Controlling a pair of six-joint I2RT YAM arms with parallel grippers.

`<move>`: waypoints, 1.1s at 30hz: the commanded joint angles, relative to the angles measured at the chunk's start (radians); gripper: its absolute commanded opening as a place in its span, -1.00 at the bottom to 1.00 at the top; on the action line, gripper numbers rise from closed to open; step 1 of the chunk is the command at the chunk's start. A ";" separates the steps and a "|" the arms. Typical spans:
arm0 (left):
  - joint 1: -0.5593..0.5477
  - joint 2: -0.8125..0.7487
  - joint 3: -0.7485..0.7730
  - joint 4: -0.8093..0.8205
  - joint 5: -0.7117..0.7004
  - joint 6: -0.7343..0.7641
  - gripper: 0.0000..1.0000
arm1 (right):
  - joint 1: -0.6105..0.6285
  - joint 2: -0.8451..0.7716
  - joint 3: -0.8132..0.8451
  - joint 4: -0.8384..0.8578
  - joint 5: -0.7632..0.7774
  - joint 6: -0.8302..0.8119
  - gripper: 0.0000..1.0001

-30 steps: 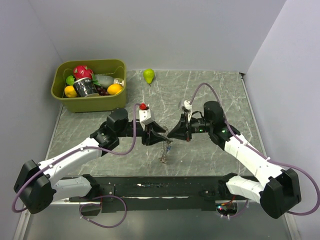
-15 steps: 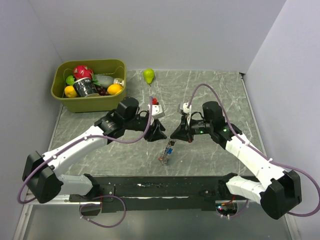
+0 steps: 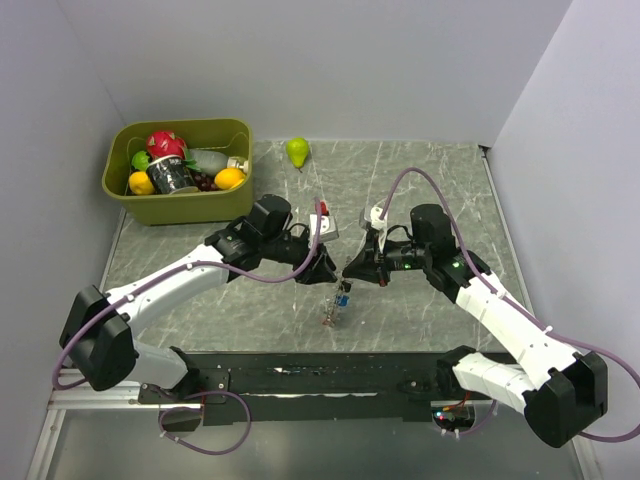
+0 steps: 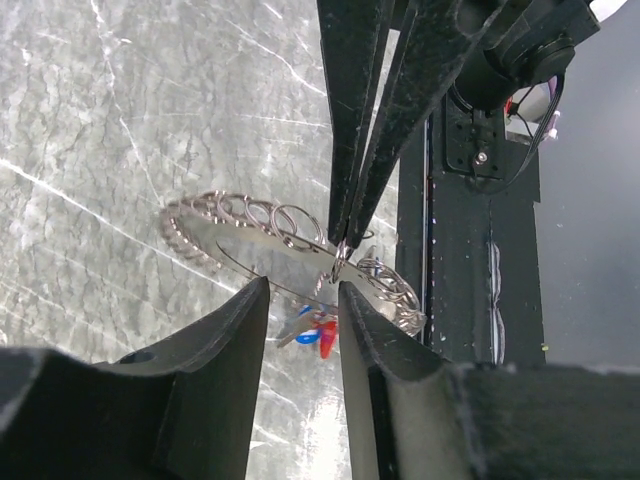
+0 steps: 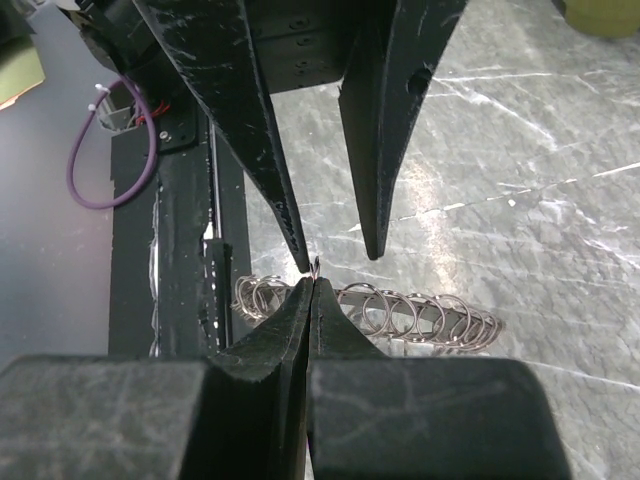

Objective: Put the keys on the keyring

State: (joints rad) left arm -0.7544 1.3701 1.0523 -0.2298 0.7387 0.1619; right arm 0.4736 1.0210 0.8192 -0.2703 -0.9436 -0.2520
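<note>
The keyring [image 4: 215,215] is a thin grey ring strung with several small wire loops. It hangs tilted well above the table and also shows in the right wrist view [image 5: 430,312] and in the top view [image 3: 329,316]. My right gripper [image 5: 311,283] is shut on one small loop at the keyring's rim; its fingertips [image 4: 342,238] reach in from above in the left wrist view. Keys [image 4: 318,330] with blue and red tags hang under the ring, seen from above too [image 3: 342,296]. My left gripper [image 4: 303,290] is open and empty, tips facing the right gripper [image 3: 346,272] a short way apart.
A green bin [image 3: 178,126] full of fruit and a dark can stands at the back left. A green pear [image 3: 297,150] lies on the grey marbled table behind the grippers. A black rail [image 3: 330,375] runs along the table's near edge.
My left arm has swung right and away from its base, and its wrist has turned. Its open fingers stay close to the right gripper's tips. The right gripper still holds the ring, hardly moved.
</note>
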 commanded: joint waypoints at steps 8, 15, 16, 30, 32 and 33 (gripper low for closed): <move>-0.003 -0.011 0.038 0.081 0.079 0.031 -0.32 | 0.010 -0.013 0.040 0.040 -0.038 -0.004 -1.00; -0.005 -0.008 0.049 0.063 0.097 0.044 -0.38 | 0.011 -0.016 0.034 0.051 -0.040 0.002 -1.00; -0.006 -0.002 0.052 0.066 0.103 0.041 -0.43 | 0.010 -0.016 0.035 0.049 -0.040 0.002 -1.00; -0.010 0.029 0.078 0.061 0.139 0.030 -0.98 | 0.011 -0.010 0.032 0.059 -0.021 0.014 -1.00; -0.008 0.032 0.077 0.060 0.148 0.028 -0.98 | 0.011 -0.010 0.032 0.063 -0.015 0.017 -1.00; -0.010 0.032 0.074 0.067 0.146 0.027 -0.98 | 0.011 -0.010 0.031 0.065 -0.014 0.019 -1.00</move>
State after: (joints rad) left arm -0.7551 1.3926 1.0824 -0.2096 0.8349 0.1886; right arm 0.4755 1.0214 0.8192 -0.2676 -0.9375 -0.2489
